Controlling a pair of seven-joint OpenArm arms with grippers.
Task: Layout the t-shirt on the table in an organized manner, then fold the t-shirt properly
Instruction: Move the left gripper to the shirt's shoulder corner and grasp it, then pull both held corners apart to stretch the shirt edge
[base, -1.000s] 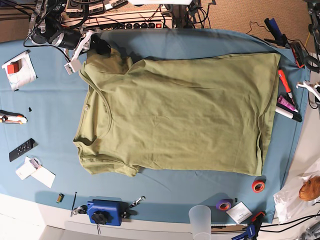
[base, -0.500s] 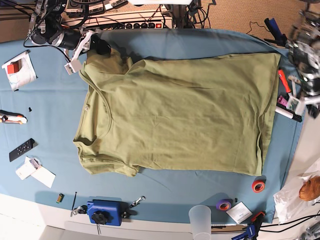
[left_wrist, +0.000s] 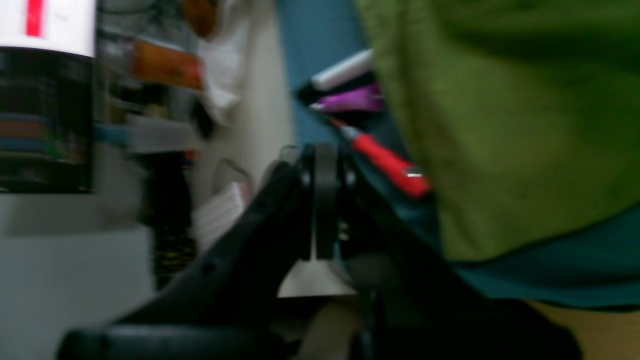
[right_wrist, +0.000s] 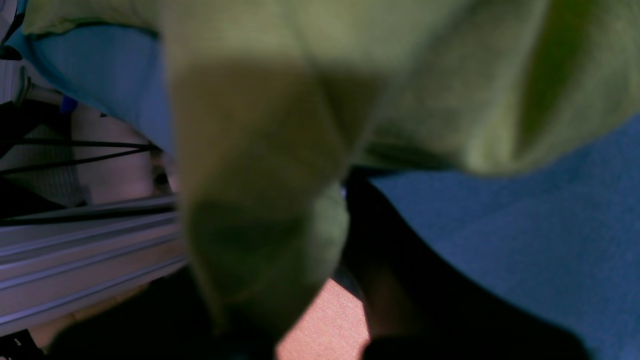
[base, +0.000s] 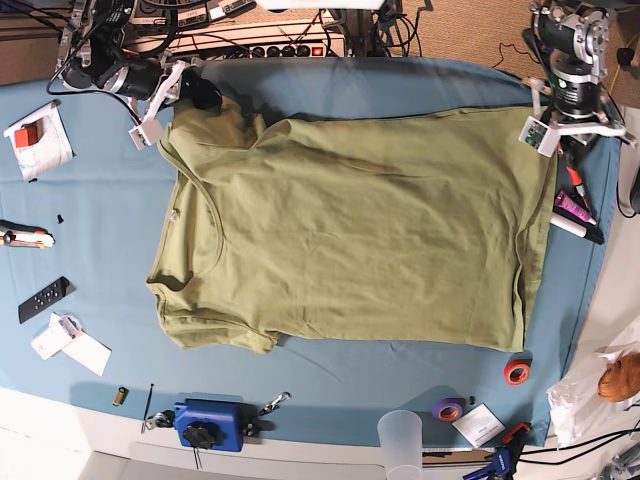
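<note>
Base view, left to right: the right hand sits at the far left corner of the t-shirt, closed on a bunched sleeve. The right wrist view confirms this, with olive cloth pinched and hanging between the jaws. This grip probably serves to pull the crumpled sleeve outward so that the garment lies flat.

The t-shirt rests on the tabletop, spread almost fully, collar toward the left and hem toward the right. The near sleeve lies folded under itself beside the collar; the body shows only shallow wrinkles. Laying out therefore appears nearly complete, and folding has not begun.

At the right, the left hand hovers just beyond the far hem corner. Its jaws are pressed together and hold nothing, as the left wrist view shows: the hand stands apart from the shirt edge, with the red pen and other markers lying between the hem and the tabletop's rim. Its position suggests an approach to the hem corner, to tension the cloth against the right hand's pull. The pens lie close enough to catch the hem during such a move.
</note>
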